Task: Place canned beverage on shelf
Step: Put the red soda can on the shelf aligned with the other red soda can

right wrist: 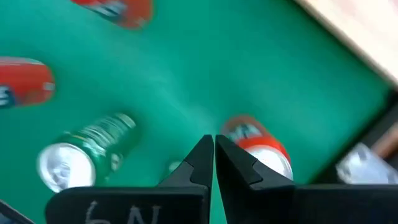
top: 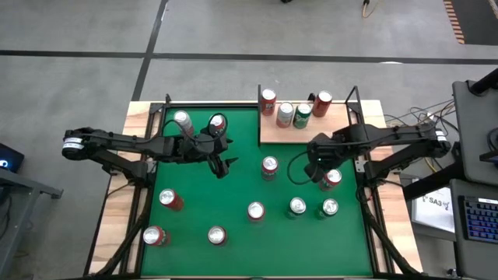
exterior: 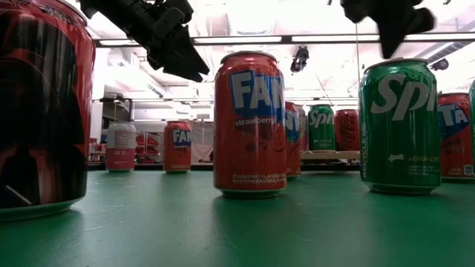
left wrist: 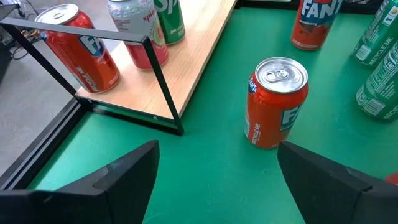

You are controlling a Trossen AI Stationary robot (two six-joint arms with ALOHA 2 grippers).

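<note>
Can (top: 269, 166), red Fanta with a silver top, is seen upright mid-felt, faced by the open left gripper (top: 224, 165); the closed right gripper (top: 317, 173) hovers near the shelf (top: 274, 129).

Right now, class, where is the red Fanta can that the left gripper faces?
In the high view, the Fanta can stands upright on the green felt, right of the left gripper and just below the shelf.

Table (top: 241, 233) covered in matt green felt-like cloth, pale wood strips at the sides. Shelf (left wrist: 186, 62): smooth pale wood board, thin matt black metal rods round it. Cans glossy painted metal, bare silvery tops, e.g. orange can (left wrist: 275, 102), green can (exterior: 398, 126). Left tool (left wrist: 217, 180) fingers matt black plastic; right tool (right wrist: 214, 163) the same.
</note>
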